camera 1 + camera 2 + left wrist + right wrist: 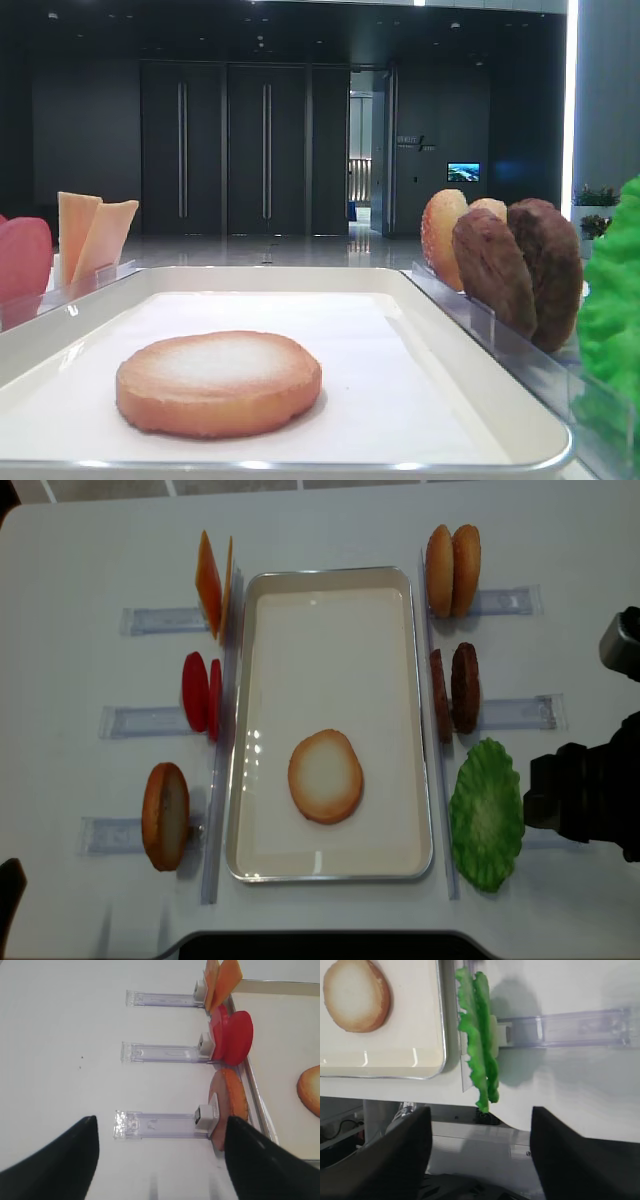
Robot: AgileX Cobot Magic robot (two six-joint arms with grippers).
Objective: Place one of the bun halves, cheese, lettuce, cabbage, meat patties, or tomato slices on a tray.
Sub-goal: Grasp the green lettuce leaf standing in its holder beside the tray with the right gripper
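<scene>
the right gripper (480,1152) sits nearest with jaws spread and empty, lined up on the lettuce (480,1040) standing upright in its clear holder (565,1030) — easy to pinch edge-on. beyond, one bun half (356,994) already lies on the tray (427,1067); the left gripper (160,1160) also gapes, holding nothing.

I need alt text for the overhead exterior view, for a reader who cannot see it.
One bun half lies flat on a white tray in the middle of a white table. Cheese, tomato slices and a bun stand in holders on its left; buns, meat patties and lettuce on its right.
</scene>
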